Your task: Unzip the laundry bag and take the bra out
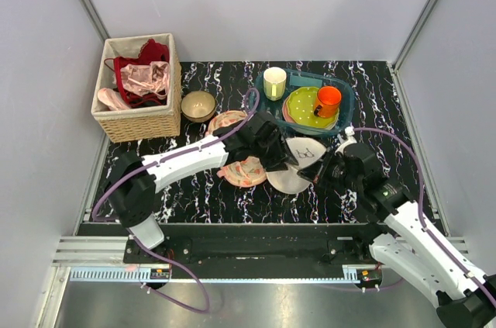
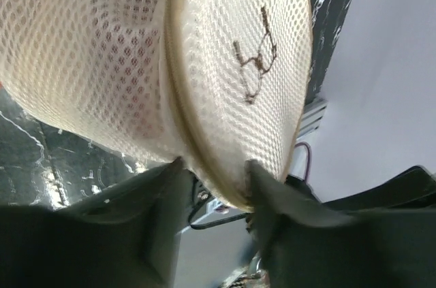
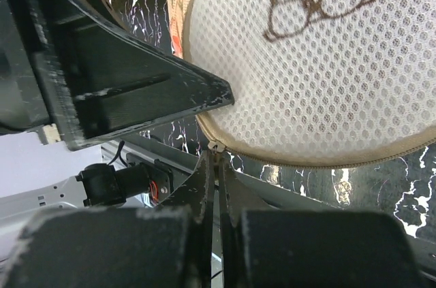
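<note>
Here, showing the laundry bag (image 1: 304,144) near the middle of the worktop (image 1: 232,202), just in front of the teal tray (image 1: 346,94) and beside the floral cloth (image 1: 244,173). Presenting as a round white honeycomb-mesh pouch, tilted up, bearing a brown stitched bra outline on its flat face, edged by a beige zip band, and letting a faint reddish tint through its domed side. Pinching the zip pull (image 3: 216,146) with the right gripper (image 3: 216,165), fingers pressed together. Straddling the rim with the left gripper (image 2: 214,165), fingers spread and touching mesh on both sides; firm clamping not discernible. Displaying a black, white-veined marble surface; at the far left, holding a wicker basket (image 1: 139,122) of garments; enclosing all with plain grey walls (image 1: 271,2).
</note>
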Tool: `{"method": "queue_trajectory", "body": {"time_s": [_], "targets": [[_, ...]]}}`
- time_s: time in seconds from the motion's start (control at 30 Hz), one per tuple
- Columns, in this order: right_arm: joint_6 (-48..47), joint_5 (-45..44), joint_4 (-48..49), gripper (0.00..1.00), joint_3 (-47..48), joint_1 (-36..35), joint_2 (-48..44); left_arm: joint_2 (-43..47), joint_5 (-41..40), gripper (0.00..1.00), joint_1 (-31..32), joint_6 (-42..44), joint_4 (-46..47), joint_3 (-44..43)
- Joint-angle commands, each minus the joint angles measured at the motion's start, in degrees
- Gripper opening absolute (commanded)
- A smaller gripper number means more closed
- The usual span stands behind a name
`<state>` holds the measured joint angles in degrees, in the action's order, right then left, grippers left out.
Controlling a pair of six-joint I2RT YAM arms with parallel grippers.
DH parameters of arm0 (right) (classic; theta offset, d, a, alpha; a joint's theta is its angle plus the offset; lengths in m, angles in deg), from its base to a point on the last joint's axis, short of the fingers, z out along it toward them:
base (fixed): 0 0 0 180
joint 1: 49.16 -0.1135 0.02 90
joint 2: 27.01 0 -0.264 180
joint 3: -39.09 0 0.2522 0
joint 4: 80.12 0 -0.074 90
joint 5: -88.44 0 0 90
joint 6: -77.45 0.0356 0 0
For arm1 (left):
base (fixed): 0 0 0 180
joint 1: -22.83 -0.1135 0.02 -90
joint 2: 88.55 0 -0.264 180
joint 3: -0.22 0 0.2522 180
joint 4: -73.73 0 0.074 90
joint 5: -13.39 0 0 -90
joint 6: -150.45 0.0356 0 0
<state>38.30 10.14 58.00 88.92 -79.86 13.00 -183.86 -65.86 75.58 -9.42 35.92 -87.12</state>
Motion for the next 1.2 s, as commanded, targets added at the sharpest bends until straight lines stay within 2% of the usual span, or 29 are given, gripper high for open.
{"method": "queue_trajectory", "body": {"time_s": [0.0, 0.03, 0.07, 0.2, 0.3, 0.47, 0.57, 0.6, 0.63, 0.7, 0.73, 0.97, 1.17], "targets": [[-0.66, 1.3, -0.08, 0.0, 0.4, -0.15, -1.6, -0.23, 0.86, 0.21, -1.33, -0.28, 1.74, -4.02], [-1.19, 0.87, -1.92, 0.0, 0.66, -0.24, -1.86, 0.12, 1.55, 0.0, -2.03, 0.16, 0.95, -4.29], [-1.54, -0.01, -6.9, 0.0, 0.84, -0.15, -2.39, 0.64, 1.91, 0.0, -3.6, 1.3, 0.07, -4.29], [-0.15, -5.98, -15.99, 0.0, -1.7, -0.15, -9.32, 5.21, 1.03, 0.0, -7.39, 5.78, -1.08, -3.59], [2.49, -4.51, -16.09, 0.0, -3.29, -0.15, -14.16, 3.3, 3.75, 0.0, -9.68, 9.04, -1.7, -6.65], [2.42, -2.65, -13.28, 0.0, -0.57, -0.15, -11.89, -6.8, 9.37, 0.0, -9.69, 15.8, -3.99, -20.44], [1.28, -2.3, -11.88, 0.0, 2.33, -0.15, -9.87, -12.26, 12.54, 0.29, -9.16, 18.18, -2.76, -23.88], [0.75, -2.65, -11.87, 0.0, 3.99, -0.15, -8.99, -12.1, 13.42, 0.5, -9.07, 18.45, -1.62, -23.37], [0.13, -2.91, -11.87, 0.0, 4.7, -0.15, -7.42, -11.14, 13.6, 0.62, -8.81, 19.32, 0.13, -22.58], [-1.45, -3.88, -11.78, 0.0, 6.02, -0.24, -5.83, -6.5, 10.64, 0.97, -8.72, 20.03, 0.5, -19.77], [-1.63, -4.14, -11.52, 0.0, 6.11, -0.24, -4.6, -4.64, 9.74, 0.99, -8.72, 20.64, 0.76, -18.71], [-1.55, -2.65, -5.03, 0.0, 4.88, -0.24, -0.55, 8.9, 6.31, 0.99, -5.56, 17.32, 0.41, -4.83], [-1.54, -1.42, -2.56, 0.0, 5.94, -0.15, 2.88, 6.37, 5.6, 0.95, -0.99, 11.34, 1.99, -3.06]]}}
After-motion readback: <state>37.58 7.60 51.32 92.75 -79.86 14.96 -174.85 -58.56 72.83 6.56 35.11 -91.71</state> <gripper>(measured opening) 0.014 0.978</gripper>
